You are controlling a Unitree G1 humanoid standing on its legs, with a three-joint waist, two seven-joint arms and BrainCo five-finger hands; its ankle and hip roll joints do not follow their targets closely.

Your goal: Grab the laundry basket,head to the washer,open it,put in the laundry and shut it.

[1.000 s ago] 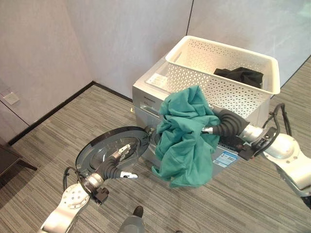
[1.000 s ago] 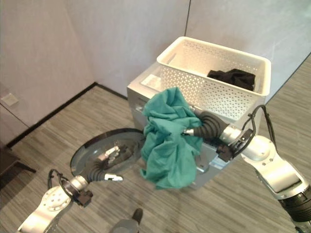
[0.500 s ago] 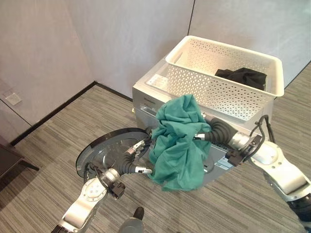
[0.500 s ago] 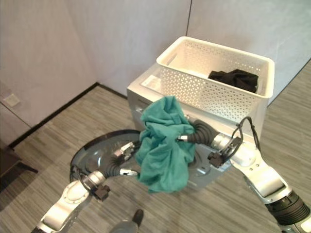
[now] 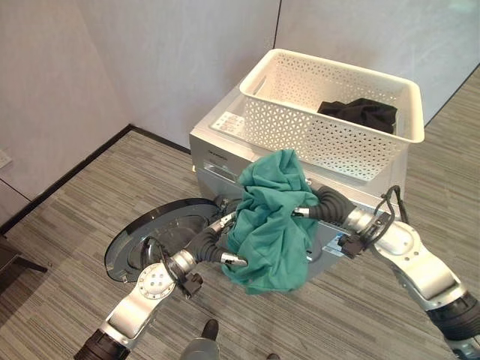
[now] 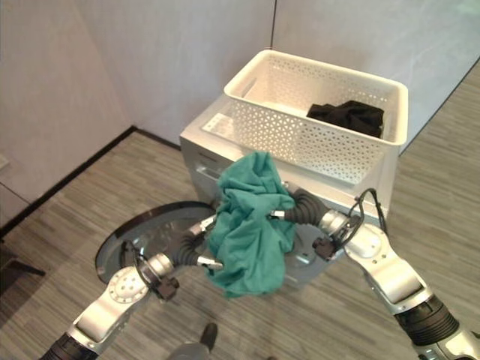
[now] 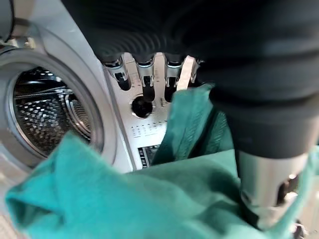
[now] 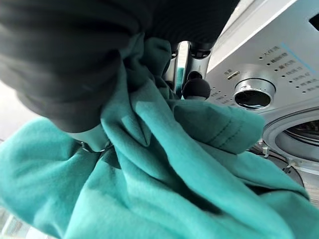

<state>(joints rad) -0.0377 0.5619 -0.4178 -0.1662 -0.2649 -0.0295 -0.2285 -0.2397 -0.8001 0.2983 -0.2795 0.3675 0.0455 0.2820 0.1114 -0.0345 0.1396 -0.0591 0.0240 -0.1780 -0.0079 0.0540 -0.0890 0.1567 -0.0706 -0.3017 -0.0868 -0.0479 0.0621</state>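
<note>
Two hands at the washer: right hand [image 8: 187, 69] pinches the crumpled teal cotton garment [image 5: 271, 221]; left hand [image 7: 144, 74], fingers straight, should guide it fully into the steel drum [image 7: 47, 117].

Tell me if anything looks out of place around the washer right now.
Nothing looks damaged or spilled. The white laundry basket sits on top of the washer, a dark garment inside. The washer door hangs open, and the right hand holds a teal garment before the drum.

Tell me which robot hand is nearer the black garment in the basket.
Right. The right robot hand, shut on the green garment, is just below the white laundry basket holding the black garment. The left robot hand is lower, beside the open washer door.
</note>
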